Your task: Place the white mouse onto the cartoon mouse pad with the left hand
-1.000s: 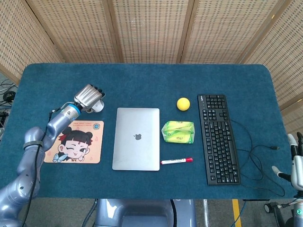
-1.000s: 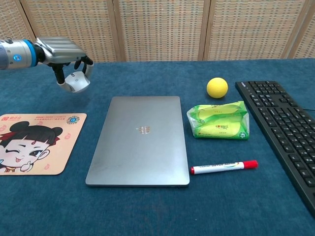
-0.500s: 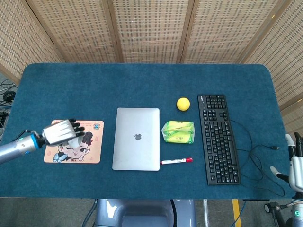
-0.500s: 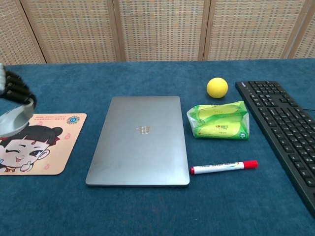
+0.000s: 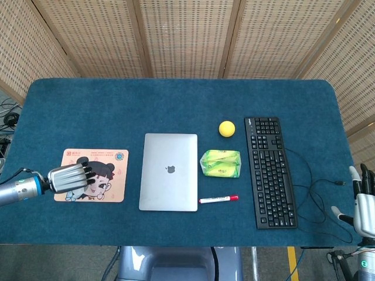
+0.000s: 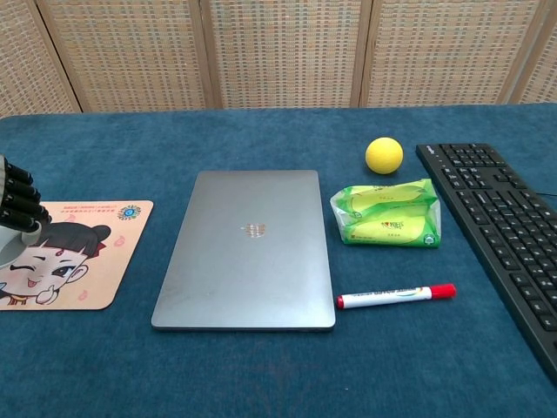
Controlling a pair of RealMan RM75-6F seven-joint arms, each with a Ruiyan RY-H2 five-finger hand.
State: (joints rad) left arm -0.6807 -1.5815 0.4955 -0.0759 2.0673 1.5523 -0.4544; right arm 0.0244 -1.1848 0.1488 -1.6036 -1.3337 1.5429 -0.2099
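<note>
The cartoon mouse pad [image 5: 108, 175] lies at the front left of the blue table, left of the laptop. My left hand [image 5: 70, 178] hovers low over the pad's left half, palm down, fingers curled around the white mouse. In the head view the hand hides the mouse. In the chest view only a pale sliver of the mouse [image 6: 7, 252] shows under the dark fingertips of the left hand [image 6: 19, 202], right over the mouse pad [image 6: 96, 261]; I cannot tell whether it touches the pad. My right hand [image 5: 362, 202] stands off the table's front right corner, fingers apart and holding nothing.
A closed silver laptop [image 5: 170, 171] lies beside the pad. Right of it are a green packet [image 5: 220, 163], a yellow ball [image 5: 227, 129] and a red-capped marker [image 5: 218, 199]. A black keyboard [image 5: 269, 170] with a loose cable [image 5: 316, 193] fills the right side.
My left hand carried the mouse from behind the pad toward the front, then sank lower over the pad's left half. The right hand barely moved.
</note>
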